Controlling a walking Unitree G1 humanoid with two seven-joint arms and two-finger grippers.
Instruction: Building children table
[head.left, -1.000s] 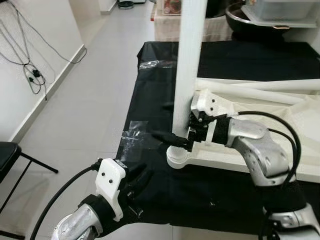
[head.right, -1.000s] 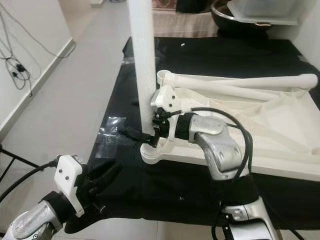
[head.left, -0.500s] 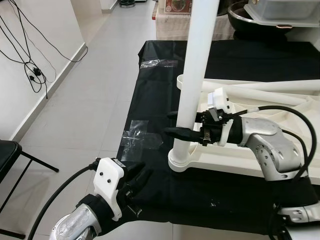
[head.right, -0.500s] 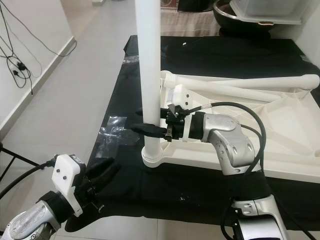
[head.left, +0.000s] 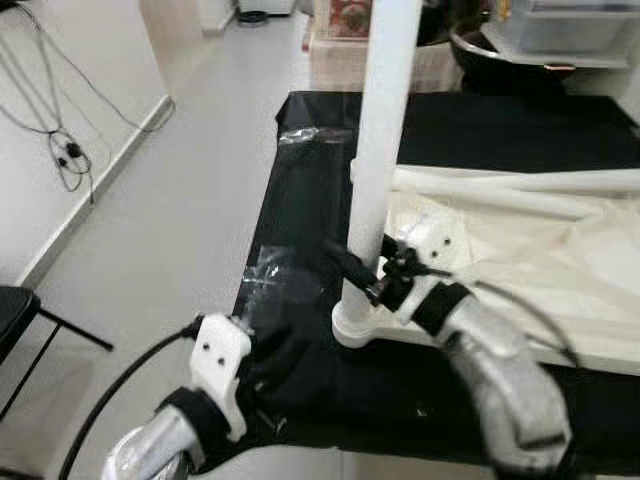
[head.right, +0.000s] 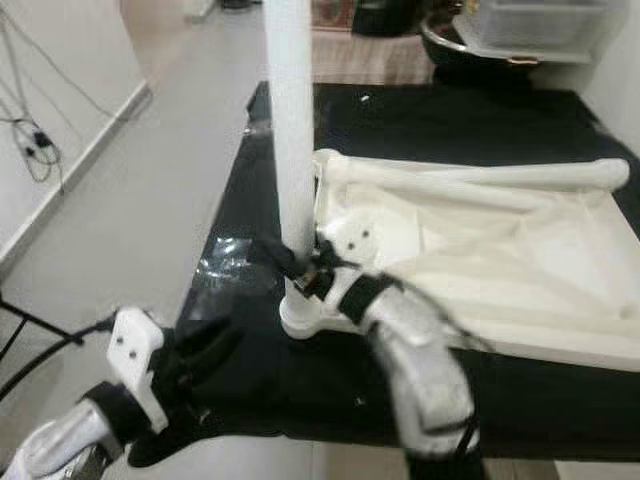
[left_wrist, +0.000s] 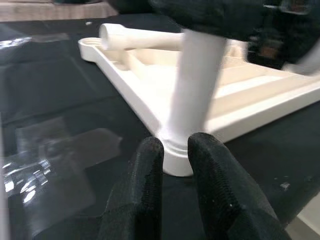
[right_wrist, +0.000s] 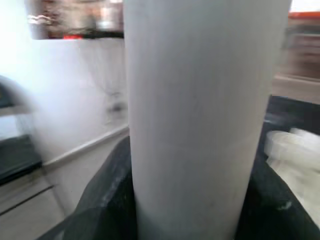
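Note:
A white children's tabletop (head.left: 520, 250) lies upside down on a black-covered table (head.left: 310, 150). One white table leg (head.left: 385, 130) stands upright in its near left corner socket. A second leg (head.right: 480, 175) lies across the tabletop. My right gripper (head.left: 360, 272) is shut on the upright leg a little above the socket; in the right wrist view the leg (right_wrist: 200, 100) stands between the black fingers (right_wrist: 107, 200). My left gripper (head.left: 275, 350) hovers low at the table's front left edge, open and holding nothing. In the left wrist view it (left_wrist: 175, 150) points at the base of the leg (left_wrist: 195, 95).
A patch of clear tape (head.left: 265, 275) sticks to the cloth left of the socket. Open tiled floor lies to the left, with cables (head.left: 60, 150) on the wall and a black chair (head.left: 15, 310). A dark bowl and plastic box (head.left: 560, 30) stand behind the table.
My right arm has swung lower and nearer to me around the leg, blurred with motion, its grip kept. The leg stays upright in the socket. My left gripper has barely moved.

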